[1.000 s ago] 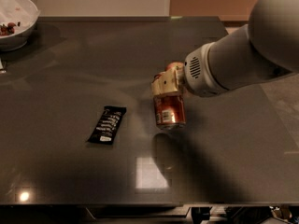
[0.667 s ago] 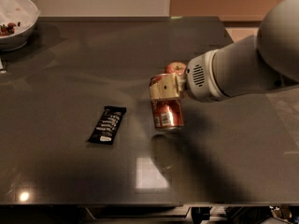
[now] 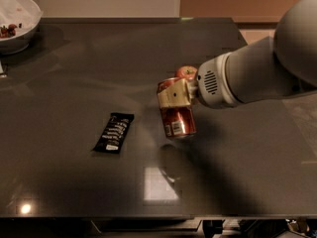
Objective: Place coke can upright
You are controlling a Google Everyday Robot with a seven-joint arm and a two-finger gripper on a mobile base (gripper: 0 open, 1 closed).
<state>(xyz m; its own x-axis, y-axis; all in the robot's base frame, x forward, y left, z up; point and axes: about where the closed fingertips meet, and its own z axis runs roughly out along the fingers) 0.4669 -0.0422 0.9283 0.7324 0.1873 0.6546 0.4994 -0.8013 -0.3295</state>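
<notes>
The red coke can (image 3: 177, 119) with silver ends is held near the middle of the dark table (image 3: 74, 73), nearly upright and tilted a little. Its lower end is close to the tabletop; I cannot tell whether it touches. My gripper (image 3: 173, 94) comes in from the right and is shut on the can's upper part, one cream finger (image 3: 171, 97) across its front. A round red apple (image 3: 187, 73) sits just behind the gripper, partly hidden by it.
A black snack bar wrapper (image 3: 114, 132) lies flat left of the can. A white bowl (image 3: 17, 26) with some food stands at the far left corner. The arm's grey body (image 3: 262, 68) covers the right side of the table.
The gripper and can have shifted slightly left, and the can stands more upright. The wrapper and bowl have not moved.
</notes>
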